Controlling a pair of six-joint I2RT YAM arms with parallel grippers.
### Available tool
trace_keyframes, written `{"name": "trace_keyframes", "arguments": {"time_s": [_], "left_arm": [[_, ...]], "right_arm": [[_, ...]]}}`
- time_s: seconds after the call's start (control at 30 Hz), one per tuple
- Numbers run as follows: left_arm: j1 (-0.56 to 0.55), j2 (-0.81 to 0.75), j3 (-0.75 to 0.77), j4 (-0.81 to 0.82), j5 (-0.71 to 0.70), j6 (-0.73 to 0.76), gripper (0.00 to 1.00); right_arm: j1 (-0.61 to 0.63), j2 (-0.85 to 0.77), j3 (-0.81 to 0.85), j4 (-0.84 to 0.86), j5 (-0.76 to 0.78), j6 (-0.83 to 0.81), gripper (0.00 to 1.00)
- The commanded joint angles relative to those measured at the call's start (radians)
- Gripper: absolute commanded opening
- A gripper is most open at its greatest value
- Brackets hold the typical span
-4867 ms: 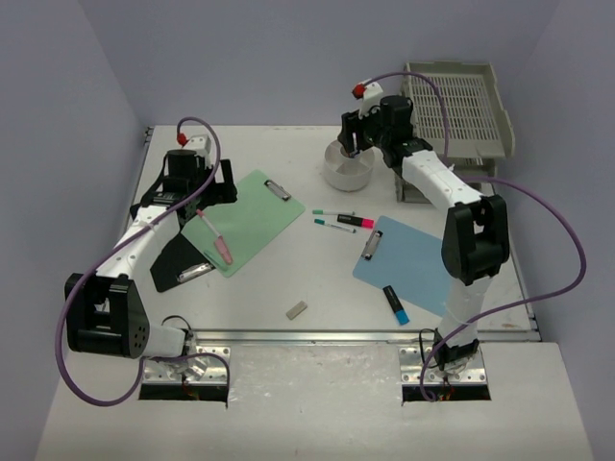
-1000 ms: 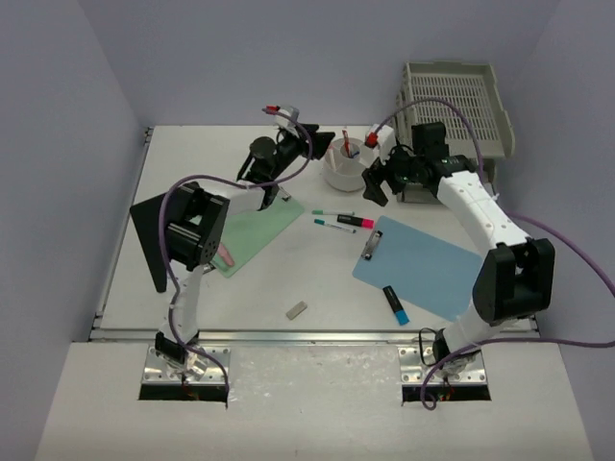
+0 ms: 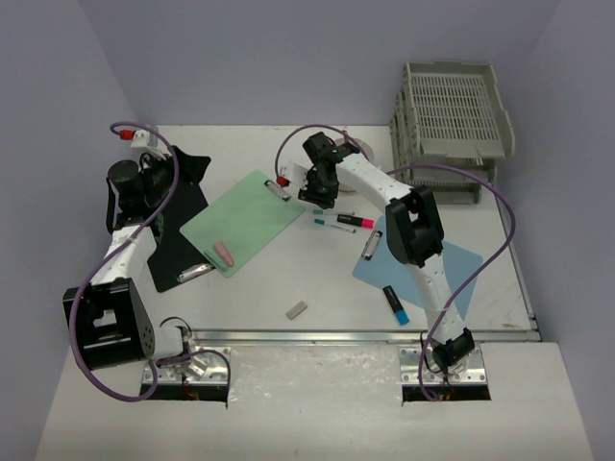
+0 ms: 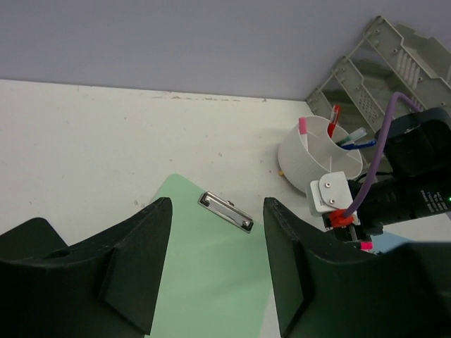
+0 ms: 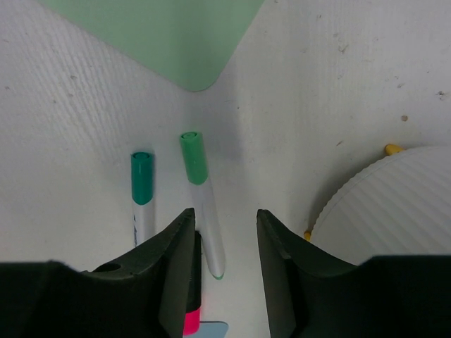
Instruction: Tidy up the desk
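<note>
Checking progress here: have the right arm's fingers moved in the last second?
Yes. The right fingers have swung left in the top view, away from the grey trays at the back right, and are now over the green-capped pens.

White marker (image 5: 204,211), bright green cap, lined up between the right gripper's (image 5: 225,217) black fingers, and a darker teal-green cap on the second marker (image 5: 143,201) alongside! Hot pink highlighter (image 5: 190,320) peeks beneath one finger, and there's a white ribbed cup (image 5: 384,211) to the other side. Ahead of the left gripper (image 4: 218,208): mint-green clipboard (image 4: 211,274), silver clip (image 4: 225,211), red pen (image 4: 332,120), grey slotted trays (image 4: 394,56), white desk (image 4: 84,141), lilac wall (image 4: 176,42).
</note>
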State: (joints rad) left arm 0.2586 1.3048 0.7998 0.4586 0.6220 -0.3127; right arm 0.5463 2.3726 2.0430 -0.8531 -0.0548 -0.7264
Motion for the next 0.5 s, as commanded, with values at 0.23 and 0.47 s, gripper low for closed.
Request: {"name": "trace_keyframes", "arguments": {"time_s": [0.23,0.47], "left_arm": [[0.03,-0.009,-0.014,0.034,0.031,0.007,0.52],[0.04,0.006,-0.017,0.035,0.029,0.001,0.52]], "right_arm": [[0.0,0.043,-0.006,0.027,0.007,-0.05,0.42],[0.003,0.059,-0.01,0.001,-0.01,-0.061,0.4]]}}
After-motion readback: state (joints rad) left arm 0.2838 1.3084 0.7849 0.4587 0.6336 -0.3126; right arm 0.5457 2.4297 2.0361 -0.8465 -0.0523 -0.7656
